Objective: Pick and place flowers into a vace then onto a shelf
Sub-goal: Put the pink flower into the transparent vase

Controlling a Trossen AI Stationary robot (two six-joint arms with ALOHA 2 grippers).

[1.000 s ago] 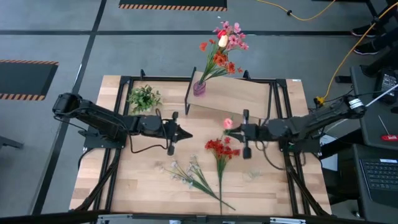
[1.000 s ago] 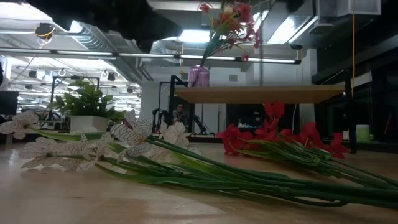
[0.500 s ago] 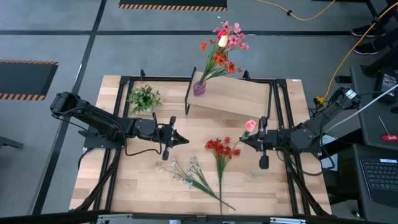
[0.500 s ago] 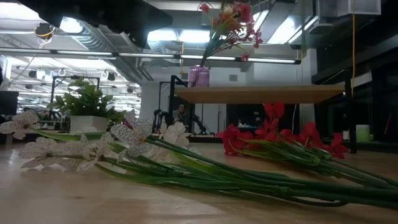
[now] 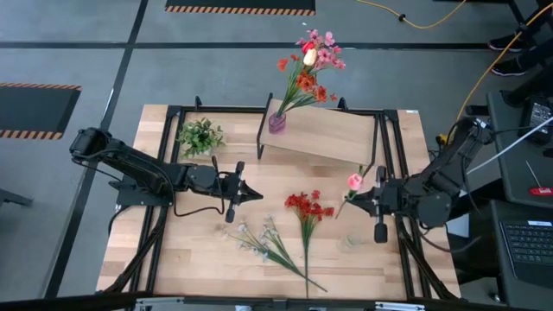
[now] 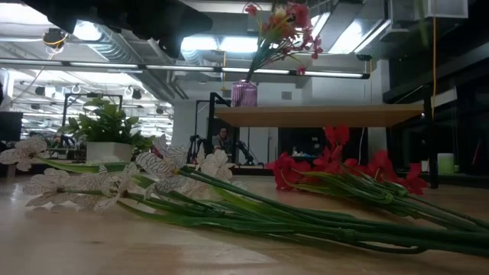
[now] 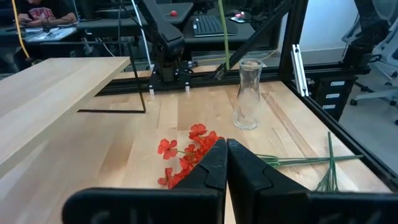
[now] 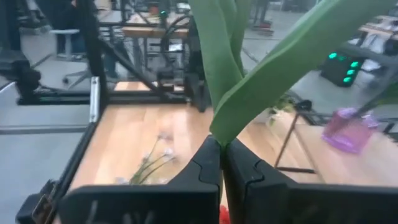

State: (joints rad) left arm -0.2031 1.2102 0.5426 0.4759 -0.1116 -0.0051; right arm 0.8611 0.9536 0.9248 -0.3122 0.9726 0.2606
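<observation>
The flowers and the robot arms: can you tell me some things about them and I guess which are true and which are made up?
1. The right gripper is shut on the pink flower. True.
2. The purple vase stands on the shelf. True.
3. The clear vase holds red flowers. False: it is empty.
4. The left gripper holds the white flowers. False: it is shut on nothing; they lie on the table.

Counter [image 5: 207, 259] and shelf [image 5: 333, 138] are pale, matt planked wood on thin black metal legs; one vase [image 7: 249, 93] is clear glossy glass, another [image 5: 276, 122] translucent purple; tools matt black.
</observation>
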